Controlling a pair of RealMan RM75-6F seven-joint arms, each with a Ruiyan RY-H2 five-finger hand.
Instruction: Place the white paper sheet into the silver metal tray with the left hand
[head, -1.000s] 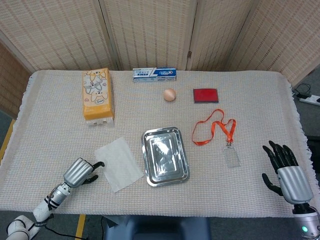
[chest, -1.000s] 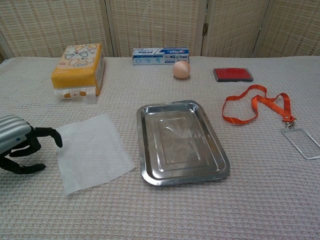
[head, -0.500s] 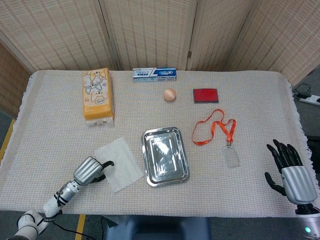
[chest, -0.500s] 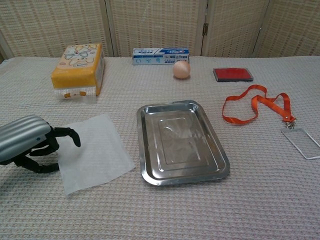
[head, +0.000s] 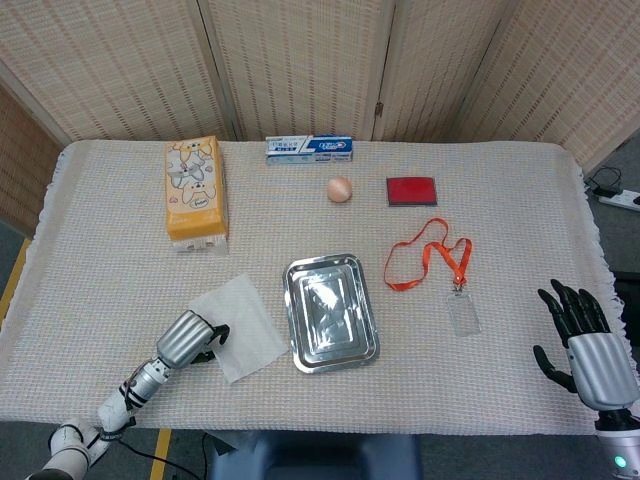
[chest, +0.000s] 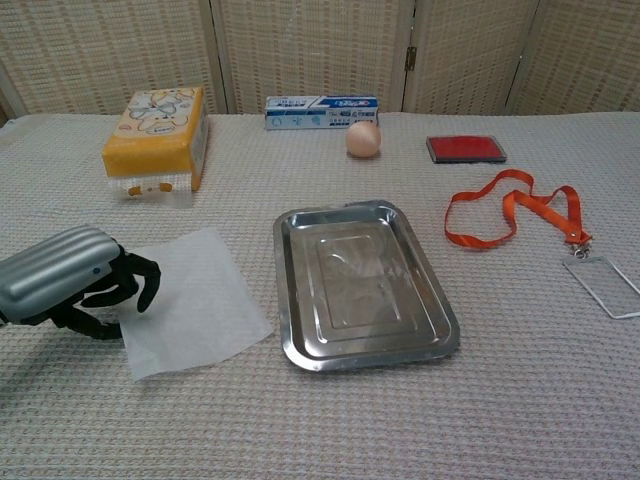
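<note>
The white paper sheet (head: 245, 325) (chest: 195, 300) lies flat on the cloth just left of the silver metal tray (head: 330, 315) (chest: 365, 285), which has nothing in it. My left hand (head: 190, 340) (chest: 70, 285) sits over the sheet's left edge, palm down. Its dark fingers curl down onto the paper, with the thumb low beside the edge. The sheet is not lifted. My right hand (head: 585, 345) hovers at the table's near right edge with fingers spread and nothing in it; the chest view does not show it.
A yellow tissue pack (head: 195, 190) stands at the back left. A toothpaste box (head: 309, 148), an egg (head: 340, 189) and a red pad (head: 412, 190) lie along the back. An orange lanyard (chest: 545, 203) with a clear badge holder (head: 463, 313) lies right of the tray.
My left hand has moved right, from beside the sheet onto its left edge, and its fingers have curled down. The sheet has shifted slightly. The right hand has drifted a little to the right.
</note>
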